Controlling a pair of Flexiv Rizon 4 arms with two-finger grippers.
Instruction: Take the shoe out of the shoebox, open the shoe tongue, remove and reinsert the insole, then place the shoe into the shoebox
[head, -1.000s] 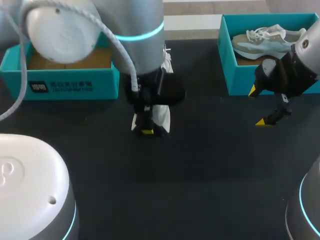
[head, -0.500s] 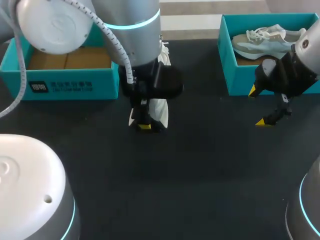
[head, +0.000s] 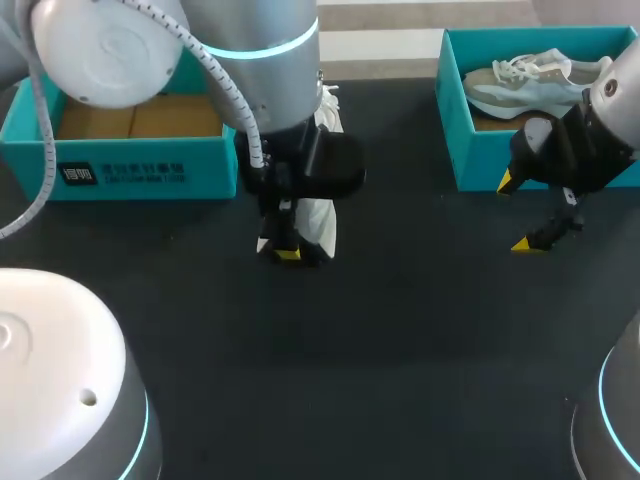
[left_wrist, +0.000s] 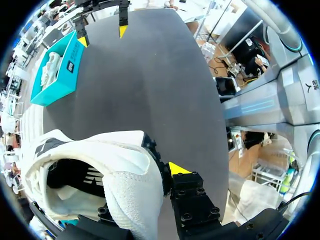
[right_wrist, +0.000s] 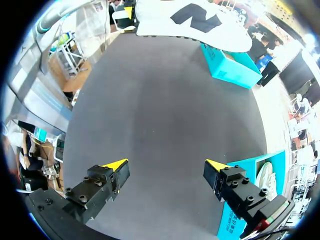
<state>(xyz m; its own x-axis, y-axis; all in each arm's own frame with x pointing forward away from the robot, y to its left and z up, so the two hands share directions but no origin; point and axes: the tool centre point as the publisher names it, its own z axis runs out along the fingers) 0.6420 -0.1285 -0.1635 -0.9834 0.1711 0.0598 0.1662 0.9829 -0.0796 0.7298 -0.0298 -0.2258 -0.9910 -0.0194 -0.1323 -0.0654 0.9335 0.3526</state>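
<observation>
A white shoe (head: 319, 216) with a black lining (left_wrist: 75, 175) is in my left gripper (head: 290, 252), which is shut on its heel wall. One yellow fingertip (left_wrist: 176, 168) shows outside the wall; the other is hidden by the shoe. The shoe is over the dark table, just to the right of the empty teal shoebox (head: 120, 172). From the right wrist view the shoe (right_wrist: 195, 22) shows its black side logo, far ahead of my right gripper. My right gripper (head: 520, 213) (right_wrist: 166, 166) stands open and empty in front of the right-hand box.
A second teal shoebox (head: 452, 110) at the back right holds a pale grey-green shoe (head: 540, 80). The same box (right_wrist: 235, 220) is close beside my right gripper. My left arm's large housing hides part of the left box.
My left arm has shifted slightly to the left with the white shoe in its grip. The right arm has kept still.
</observation>
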